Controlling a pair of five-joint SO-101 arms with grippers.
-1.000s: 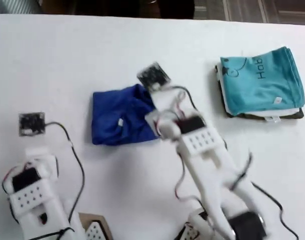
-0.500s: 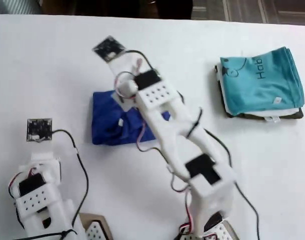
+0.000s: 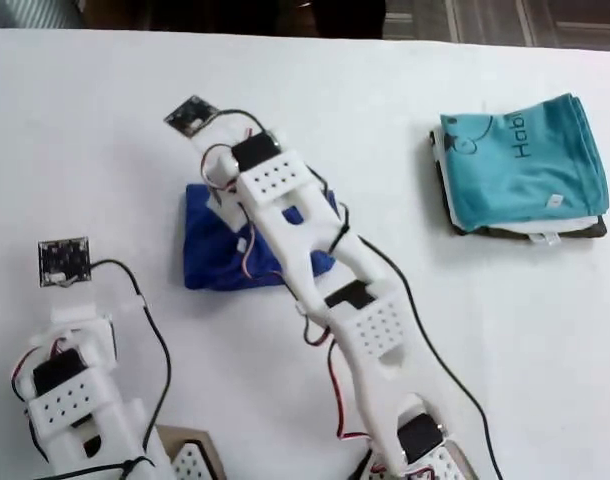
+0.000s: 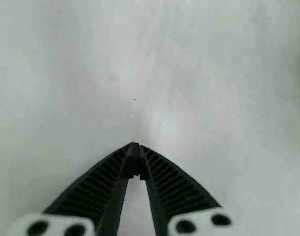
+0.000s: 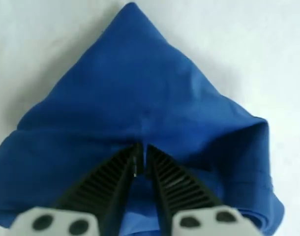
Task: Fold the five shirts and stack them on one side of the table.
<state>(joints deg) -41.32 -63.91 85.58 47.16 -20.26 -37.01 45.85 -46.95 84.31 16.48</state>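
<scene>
The right jaws sat closed over the blue shirt (image 5: 140, 98); left jaws closed, empty, above the white bench (image 4: 140, 59).

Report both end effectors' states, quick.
Left end effector: closed, empty, over the table.
Right end effector: closed, over the blue shirt; whether it pinches cloth cannot be told.

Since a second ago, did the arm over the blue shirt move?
Yes. The right gripper swung across the blue shirt from its right side to its left side, away from the teal shirt stack.
</scene>
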